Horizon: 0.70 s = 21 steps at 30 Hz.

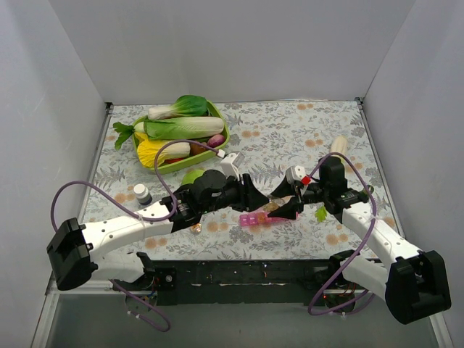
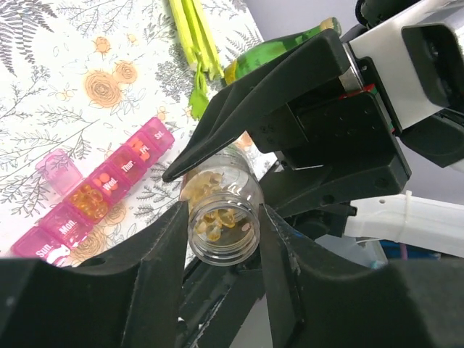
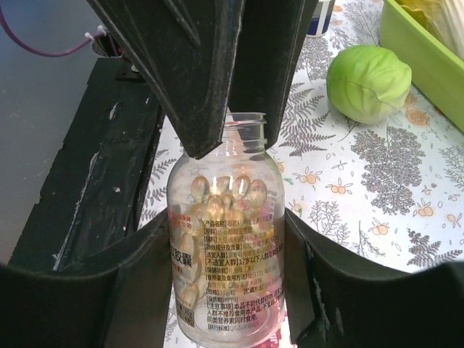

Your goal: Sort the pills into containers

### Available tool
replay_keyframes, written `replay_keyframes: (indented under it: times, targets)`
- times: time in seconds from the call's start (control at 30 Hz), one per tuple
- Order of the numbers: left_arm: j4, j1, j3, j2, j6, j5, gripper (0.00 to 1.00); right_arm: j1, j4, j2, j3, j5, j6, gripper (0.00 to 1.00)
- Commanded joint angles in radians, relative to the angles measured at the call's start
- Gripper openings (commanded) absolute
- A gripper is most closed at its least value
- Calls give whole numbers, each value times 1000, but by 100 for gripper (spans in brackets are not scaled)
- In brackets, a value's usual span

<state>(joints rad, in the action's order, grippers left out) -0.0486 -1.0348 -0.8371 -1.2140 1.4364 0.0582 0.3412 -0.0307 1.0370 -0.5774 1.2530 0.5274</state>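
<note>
A clear open pill bottle (image 3: 225, 239) with amber capsules hangs over the table between both arms; it also shows in the left wrist view (image 2: 221, 217) and the top view (image 1: 276, 205). My right gripper (image 3: 225, 250) is shut on its labelled body. My left gripper (image 2: 221, 235) is closing on its open neck, the mouth facing that camera. The pink pill-box strip (image 2: 94, 199) lies on the floral cloth just below, also seen from above (image 1: 259, 218). One lid (image 2: 58, 168) stands up, and one cell (image 2: 88, 204) holds amber pills.
A green oval bowl (image 1: 222, 139) of vegetables stands at the back left. A round green vegetable (image 1: 193, 176) lies in front of it. A small white-capped bottle (image 1: 142, 193) stands at the left. A pale vegetable (image 1: 338, 147) lies at the right.
</note>
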Motion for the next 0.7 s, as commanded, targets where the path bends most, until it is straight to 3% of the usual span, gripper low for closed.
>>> replay_keyframes:
  times: [0.0, 0.2, 0.23, 0.27, 0.37, 0.5, 0.67]
  targets:
    - [108, -25, -74, -19, -16, -15, 31, 4, 58, 5, -1, -1, -10, 1]
    - [142, -28, -88, -9, -21, -1, 34, 4, 74, 11, 11, -13, -18, 1]
    - [154, -28, -89, -4, -30, 0, 38, 4, 74, 11, 13, -13, -20, 1]
    - [167, -28, -91, 4, -34, -7, 59, 2, 74, 11, 14, -18, -18, 1]
    - [202, -28, -65, 83, -63, -75, 83, 4, 46, 5, 14, -44, 20, 1]
    - [294, -25, 15, 260, -91, -225, 98, 4, -46, 0, 4, -75, 101, 1]
    - [547, -15, 118, 499, -9, -423, 98, 1, -112, -8, -4, -115, 172, 1]
